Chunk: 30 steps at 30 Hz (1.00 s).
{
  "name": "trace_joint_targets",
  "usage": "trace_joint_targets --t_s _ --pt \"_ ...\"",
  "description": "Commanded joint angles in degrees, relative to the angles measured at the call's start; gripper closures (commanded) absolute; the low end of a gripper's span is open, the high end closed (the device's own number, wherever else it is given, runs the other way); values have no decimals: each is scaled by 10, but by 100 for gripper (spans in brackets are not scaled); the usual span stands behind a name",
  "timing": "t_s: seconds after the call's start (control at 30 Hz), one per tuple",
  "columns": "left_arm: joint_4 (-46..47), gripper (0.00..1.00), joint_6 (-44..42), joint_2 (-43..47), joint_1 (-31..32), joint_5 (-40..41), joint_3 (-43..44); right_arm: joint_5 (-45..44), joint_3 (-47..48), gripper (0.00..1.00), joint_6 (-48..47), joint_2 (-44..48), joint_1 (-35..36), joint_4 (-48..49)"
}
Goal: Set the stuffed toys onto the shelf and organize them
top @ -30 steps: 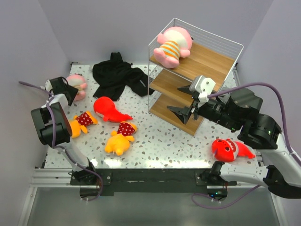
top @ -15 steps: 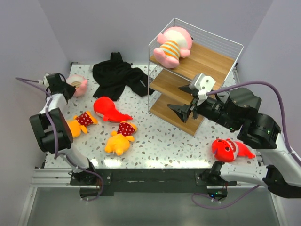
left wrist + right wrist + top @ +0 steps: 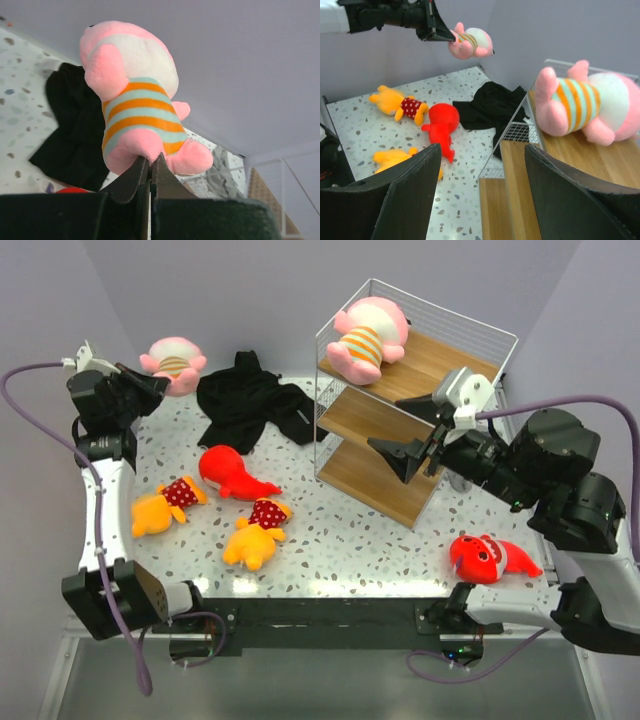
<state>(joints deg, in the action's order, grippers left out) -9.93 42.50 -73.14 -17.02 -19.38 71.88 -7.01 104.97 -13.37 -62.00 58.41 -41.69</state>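
Left hand [image 3: 148,388], 10 o'clock on the desk [image 3: 340,530]: jaws closed tight on the foot end of a pink striped toy [image 3: 172,360]. The toy is in the air over the far left corner, clear of the surface, head pointing away from the hand.

Right hand [image 3: 415,430], 2 o'clock: jaws wide apart, holding nothing, hovering just in front of the shelf [image 3: 455,368].

The shelf stands at 1 o'clock. A second pink toy [image 3: 365,338] lies on its top board; the lower boards I can see are bare.

On the desk:
- black garment [image 3: 250,405] at 11 o'clock
- red fish toy [image 3: 232,472] near centre-left
- two orange toys with dotted bibs [image 3: 165,505] [image 3: 257,532] at 8 o'clock
- second red fish [image 3: 490,557] at 4 o'clock
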Motion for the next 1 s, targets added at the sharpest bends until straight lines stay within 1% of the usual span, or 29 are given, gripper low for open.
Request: trace_joint_targets --t_s 0.0,0.1,0.17,0.27,0.33,0.37,0.4,0.43,0.53,0.67,0.77,0.87,0.97 --pt "-2 100 26 74 20 -78 18 -18 124 31 -14 -91 1 -11" --pt "4 100 44 119 29 -95 -1 0 144 31 4 -133 2 19" --pt "5 100 53 148 32 -111 -17 6 140 32 8 -154 6 54" --pt "4 100 58 185 35 -130 -38 15 136 32 -8 -173 28 92" --pt "-8 100 54 203 34 -137 -48 -15 145 29 -36 -198 63 96" --pt "-9 100 51 219 34 -139 -53 -26 156 29 -40 -210 73 80" --pt "-9 100 53 228 35 -144 -58 -29 191 29 -46 -239 83 65" --pt "-5 100 56 237 34 -154 -71 -31 204 29 -49 -251 102 54" --pt "4 100 65 269 35 -171 -95 -40 207 28 -68 -278 130 63" --pt "-4 100 64 300 35 -184 -103 -50 173 26 -106 -298 146 124" --pt "-9 100 66 314 37 -188 -108 -62 170 25 -126 -320 149 155" --pt "-11 100 72 327 43 -189 -108 -78 178 24 -148 -348 149 163" --pt "-11 100 79 337 49 -194 -108 -86 214 24 -156 -372 149 152"
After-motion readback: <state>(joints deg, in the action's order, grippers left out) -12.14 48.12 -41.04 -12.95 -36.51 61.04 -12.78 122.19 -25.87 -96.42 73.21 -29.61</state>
